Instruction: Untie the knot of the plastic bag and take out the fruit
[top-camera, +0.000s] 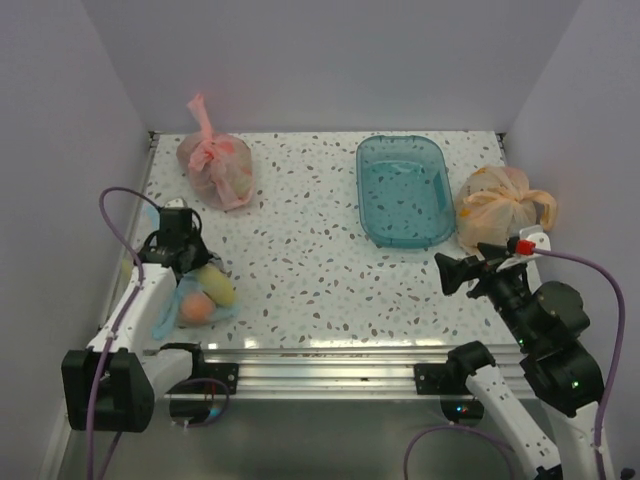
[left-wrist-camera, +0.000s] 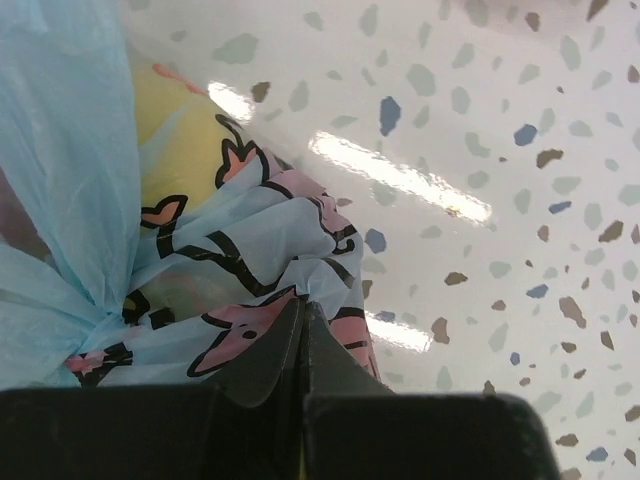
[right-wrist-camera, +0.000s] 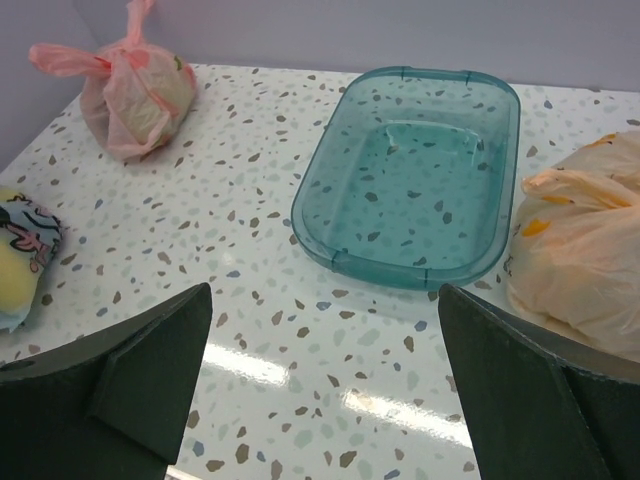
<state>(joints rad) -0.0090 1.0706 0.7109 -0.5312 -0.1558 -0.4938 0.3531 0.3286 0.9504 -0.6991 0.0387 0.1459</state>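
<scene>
Speckled bench (top-camera: 320, 270): at 9 o'clock, left fingers (left-wrist-camera: 265, 365) pinch the plastic bag (left-wrist-camera: 240, 250); at 3 o'clock, right fingers (right-wrist-camera: 150, 370) spread

Table (top-camera: 300, 270): white top, speckled with brown, grey and blue chips, glossy finish. Bright streaks of glare (left-wrist-camera: 400, 178) lie across top. Back wall (top-camera: 330, 60): plain, pale lilac-grey, rising from far edge of table. Left wall (top-camera: 60, 130) and right wall (top-camera: 585, 100): same colour, closing in table sides. Silver metal rail (top-camera: 320, 362) runs along near edge of table.
</scene>
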